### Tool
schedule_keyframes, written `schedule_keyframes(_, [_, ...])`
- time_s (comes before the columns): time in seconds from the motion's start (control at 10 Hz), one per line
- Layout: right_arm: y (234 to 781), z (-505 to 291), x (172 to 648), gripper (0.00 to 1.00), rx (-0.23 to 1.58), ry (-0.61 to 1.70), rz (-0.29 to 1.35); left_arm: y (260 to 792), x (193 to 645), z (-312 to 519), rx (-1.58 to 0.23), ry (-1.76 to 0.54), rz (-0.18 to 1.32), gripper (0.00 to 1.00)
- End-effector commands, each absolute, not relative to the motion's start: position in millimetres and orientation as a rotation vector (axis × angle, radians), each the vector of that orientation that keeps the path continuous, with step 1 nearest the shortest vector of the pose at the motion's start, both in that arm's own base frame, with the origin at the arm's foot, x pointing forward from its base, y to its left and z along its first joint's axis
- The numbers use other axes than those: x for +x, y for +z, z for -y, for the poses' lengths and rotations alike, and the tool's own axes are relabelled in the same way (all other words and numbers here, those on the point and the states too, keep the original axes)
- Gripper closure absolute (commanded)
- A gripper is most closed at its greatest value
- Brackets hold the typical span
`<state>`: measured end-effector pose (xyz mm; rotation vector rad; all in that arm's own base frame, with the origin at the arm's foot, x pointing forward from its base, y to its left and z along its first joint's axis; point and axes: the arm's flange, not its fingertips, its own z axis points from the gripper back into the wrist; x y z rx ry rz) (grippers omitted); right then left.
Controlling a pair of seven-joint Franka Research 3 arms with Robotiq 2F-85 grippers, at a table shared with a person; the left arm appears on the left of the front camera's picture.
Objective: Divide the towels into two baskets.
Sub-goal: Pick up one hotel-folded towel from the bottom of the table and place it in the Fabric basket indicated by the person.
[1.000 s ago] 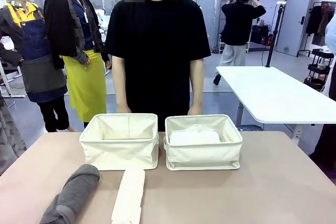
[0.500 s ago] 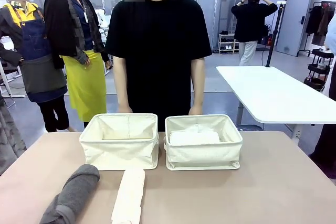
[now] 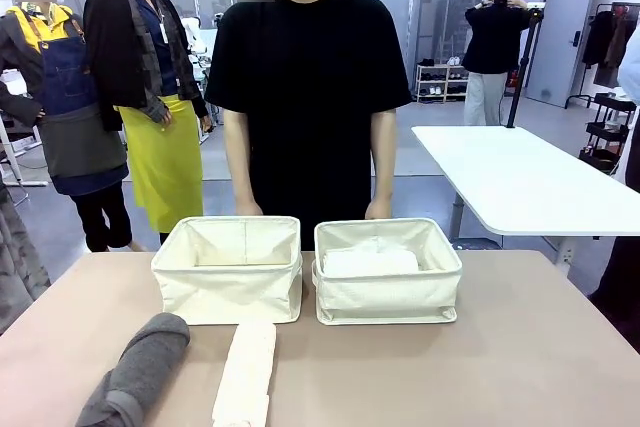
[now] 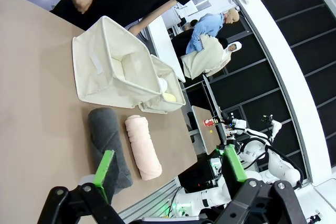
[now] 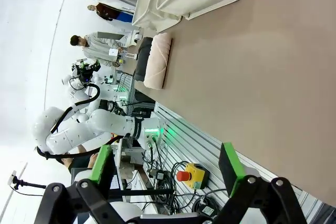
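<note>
The grey towel (image 3: pixel 135 372) and the peach towel (image 3: pixel 247 372) lie just beside each other on the near part of the table (image 3: pixel 520 347). They are in front of the left basket (image 3: pixel 228 282), which looks empty. The right basket (image 3: pixel 388 292) holds a white towel (image 3: pixel 370 260), and the left wrist view shows a pale yellow bit beside it, likely another roll. The left gripper (image 4: pixel 168 161) and the right gripper (image 5: pixel 165 162) both stand with fingers wide apart and nothing between them, well clear of the rolls.

The likeliest trouble, I judge, is the rolls themselves. Soft terry pinched near one end may unroll or sag, and a drooping end could catch a basket's soft rim and drag or tip it. With the two rolls so near, a finger coming down between them may snag both. The grey one sits close to the table's near edge, so a sideways nudge could push it off. Dropping either roll in the right basket would leave the split uneven. The person's hands (image 3: pixel 378 210) hang just behind the far rims, so a long reach risks contact.
</note>
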<state>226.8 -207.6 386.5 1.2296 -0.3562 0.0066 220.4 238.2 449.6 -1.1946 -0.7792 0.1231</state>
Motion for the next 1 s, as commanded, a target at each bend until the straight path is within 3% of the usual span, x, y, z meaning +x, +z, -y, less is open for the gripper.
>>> schedule_keyframes(0.0, [388.4,207.2,225.3,0.00,1.239,0.009,0.365,450.2,219.0,-240.6,-1.207,0.102,0.809,0.00])
schedule_keyframes(0.9, [388.4,207.2,225.3,0.00,1.239,0.009,0.365,450.2,219.0,-240.6,-1.207,0.102,0.809,0.00])
